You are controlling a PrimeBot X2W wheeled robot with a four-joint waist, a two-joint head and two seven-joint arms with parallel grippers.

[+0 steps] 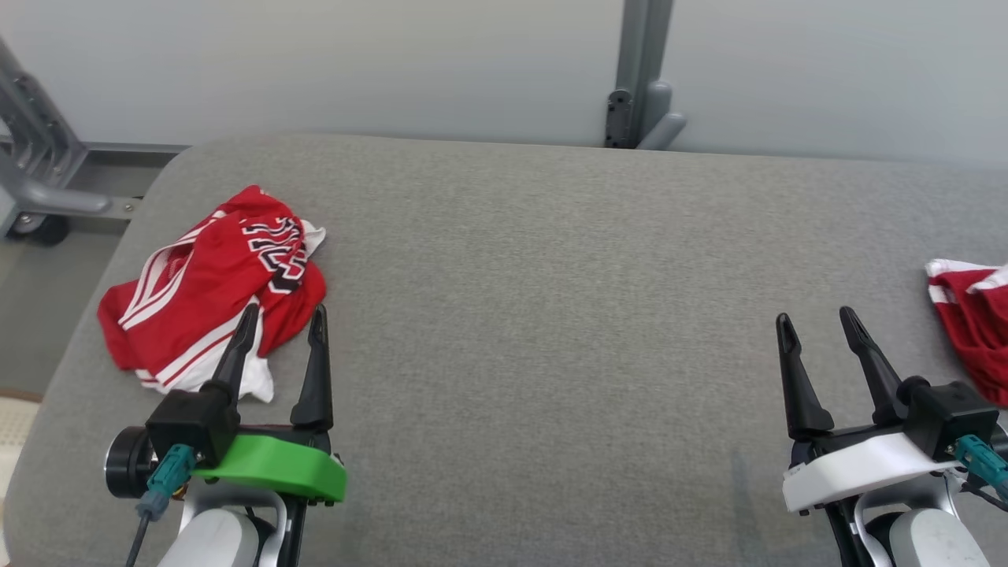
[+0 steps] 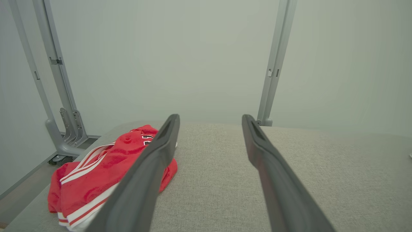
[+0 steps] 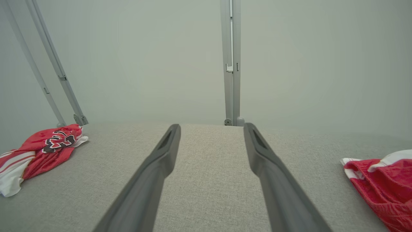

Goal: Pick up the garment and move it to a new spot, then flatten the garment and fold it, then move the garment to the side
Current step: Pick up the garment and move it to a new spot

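A crumpled red garment point(image 1: 213, 283) with white stripes and black lettering lies at the left of the grey fabric table point(image 1: 551, 315). My left gripper point(image 1: 283, 315) hovers open at its near right edge, with its left finger over the cloth and nothing held. In the left wrist view the garment point(image 2: 96, 170) sits left of the open left gripper point(image 2: 210, 119). My right gripper point(image 1: 816, 319) is open and empty at the lower right. The right wrist view shows the right gripper point(image 3: 211, 127) over bare fabric, with the garment point(image 3: 42, 148) far to the left.
A second red and white garment point(image 1: 972, 331) lies at the table's right edge, also visible as cloth point(image 3: 383, 183) in the right wrist view. A grey metal post point(image 1: 642, 79) stands behind the table. A wheeled frame point(image 1: 31, 181) stands at the far left.
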